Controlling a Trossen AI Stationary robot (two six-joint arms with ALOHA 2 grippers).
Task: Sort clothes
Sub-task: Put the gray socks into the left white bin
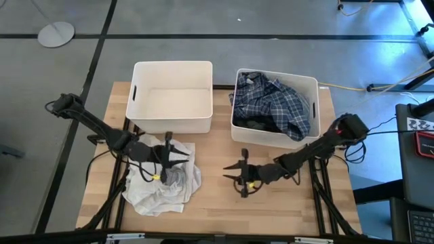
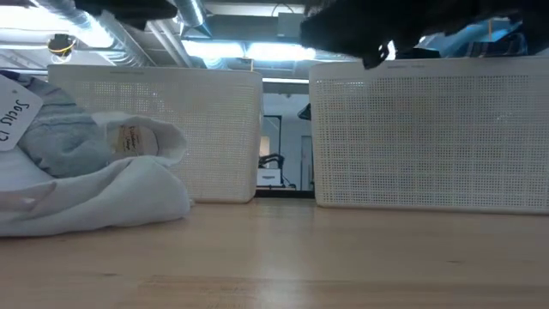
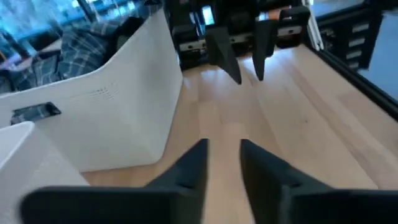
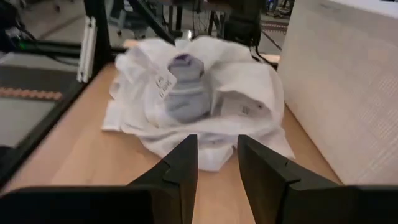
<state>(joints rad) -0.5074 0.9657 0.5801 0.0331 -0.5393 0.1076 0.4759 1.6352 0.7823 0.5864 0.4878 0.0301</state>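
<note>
Above the white pile at the desk's left front, the left end effector (image 1: 180,157) hung with its fingers (image 3: 193,169) a narrow gap apart and gripping nothing, pointing across the bare wood toward the right arm. Directly beneath and beside it lay the white garments (image 1: 163,181), a crumpled heap with a pale grey-blue piece (image 4: 185,99) bundled on top and paper tags showing among the folds.

Across a strip of bare desk (image 1: 217,196), the right end effector (image 1: 235,173) faced the heap from the other side, its fingers (image 4: 181,163) spread a little and empty, with the heap lying just ahead of them but not touched. In the left wrist view, the right arm's two dark fingertips stood parted over the wood, well apart from the left arm's own.

Behind the left end effector, the left bin (image 1: 172,95) sat at the back of the desk, its white interior showing no clothing from above. Beside it, behind the right end effector, the right bin (image 1: 274,107) held the navy-and-white plaid shirt (image 1: 279,103), which filled most of it and draped over the rim nearest the right arm, with darker fabric (image 1: 258,126) tucked beneath at the front. From desk height, both bins rose as perforated white walls, the heap lying in front of the left one.
</note>
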